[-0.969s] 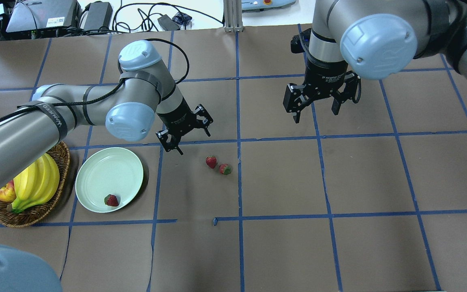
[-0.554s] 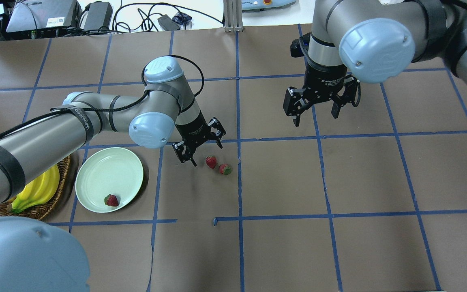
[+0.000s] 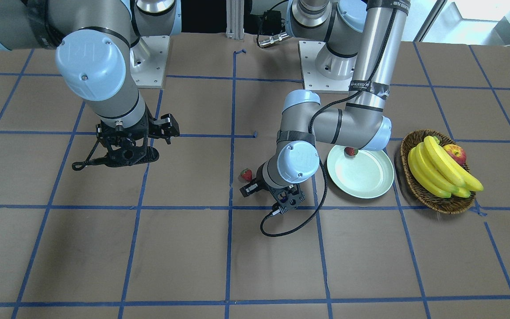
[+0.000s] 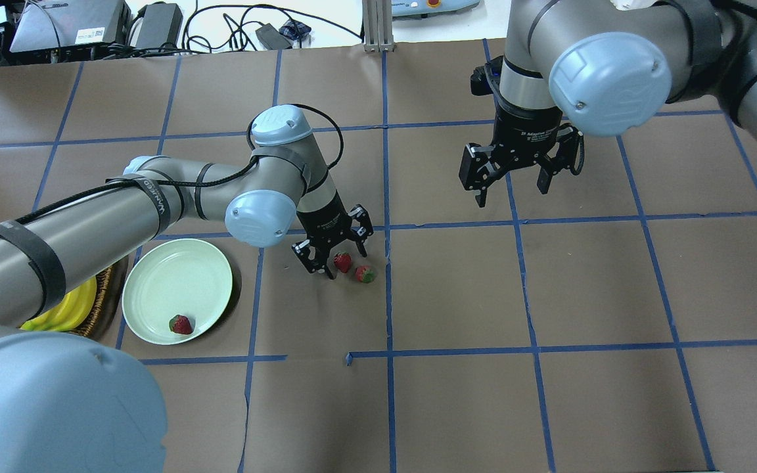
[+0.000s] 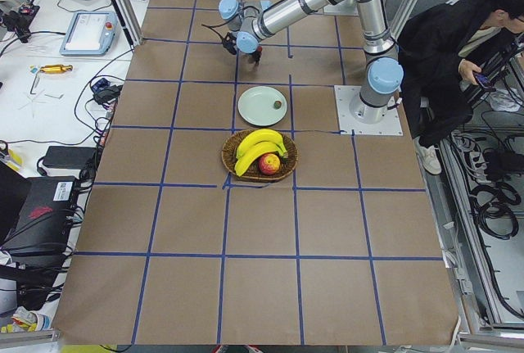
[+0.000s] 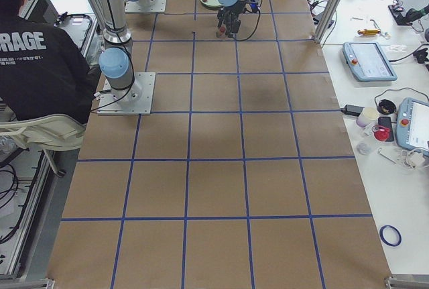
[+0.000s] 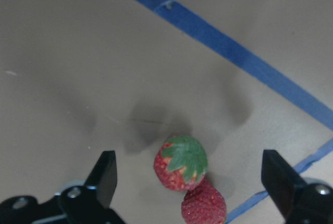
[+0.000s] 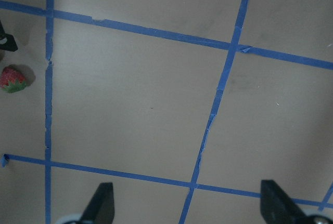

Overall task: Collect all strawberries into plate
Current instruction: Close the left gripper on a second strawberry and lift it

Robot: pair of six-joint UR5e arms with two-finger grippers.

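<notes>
Brown tabletop (image 4: 549,295): spread left jaws straddle one strawberry (image 4: 343,262) (right jaws open over bare table), basket (image 4: 108,295) mostly arm-hidden overhead.

Robotics lab, tape-gridded table (image 4: 457,407), teach pendant (image 6: 365,61) on side bench (image 6: 402,188), loose cables (image 4: 234,26), seated operator (image 5: 458,50)

Wicker basket (image 3: 447,207) holds bananas (image 3: 436,170), apparently an apple (image 3: 455,153).

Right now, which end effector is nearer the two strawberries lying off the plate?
Left. The left end effector is open right over the strawberries, its fingers either side of one; the right end effector hangs open well away, toward the robot's right.
</notes>
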